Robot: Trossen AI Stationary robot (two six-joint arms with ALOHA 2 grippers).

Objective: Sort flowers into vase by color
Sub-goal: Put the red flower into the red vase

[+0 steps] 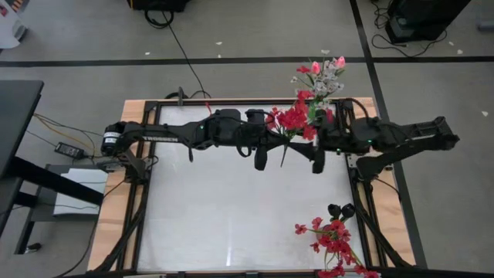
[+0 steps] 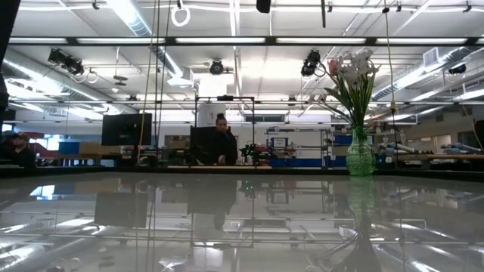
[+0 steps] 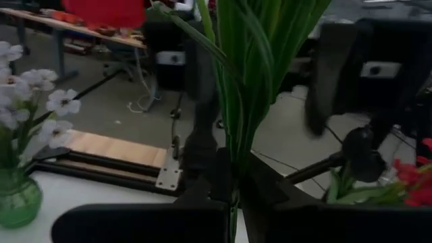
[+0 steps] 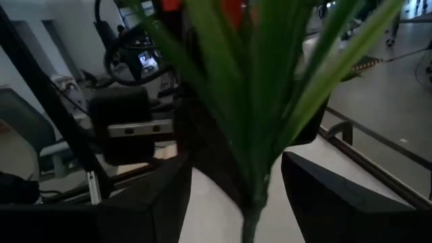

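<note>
Grippers [image 1: 289, 150] meet mid-table holding red flowers [image 1: 292, 120], more lie at the near edge's right end.

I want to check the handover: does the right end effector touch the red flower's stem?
Apart. In the right wrist view, the open fingers stand either side of the stem, with white table visible between.

The white tabletop [image 2: 151, 227] is smooth and glossy, mirroring the ceiling lights. Its pale wooden border [image 1: 116, 201] looks matt. The green ribbed glass vase [image 2: 360, 157] near the far right corner shines. The red-flowered stem's long green leaves [image 3: 250, 74] look like smooth plastic.
</note>
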